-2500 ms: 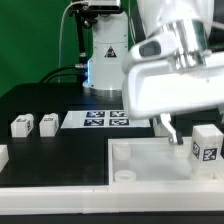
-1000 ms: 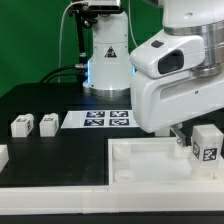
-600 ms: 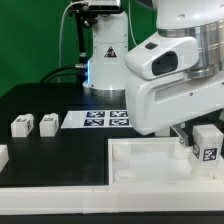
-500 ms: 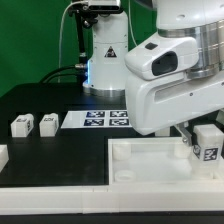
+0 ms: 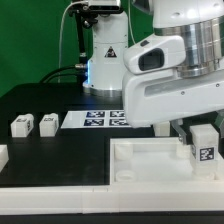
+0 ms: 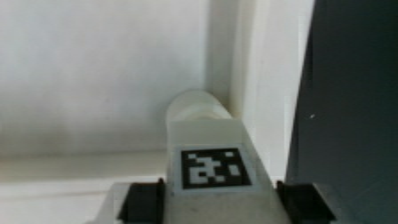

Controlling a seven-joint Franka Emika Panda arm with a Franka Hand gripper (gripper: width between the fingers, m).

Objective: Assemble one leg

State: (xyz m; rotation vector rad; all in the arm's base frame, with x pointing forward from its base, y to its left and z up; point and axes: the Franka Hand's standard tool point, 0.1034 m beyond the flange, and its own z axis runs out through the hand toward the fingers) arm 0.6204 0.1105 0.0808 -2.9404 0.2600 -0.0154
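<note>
We see bright even light, faint shadows, washed-out whites, the leg (image 6: 212, 135) blurred in our wrist view.

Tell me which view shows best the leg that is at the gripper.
The wrist view: the leg fills the middle, its tag facing the camera, inside the gripper. The exterior view shows the leg small, near that view's right edge, under the arm.
</note>
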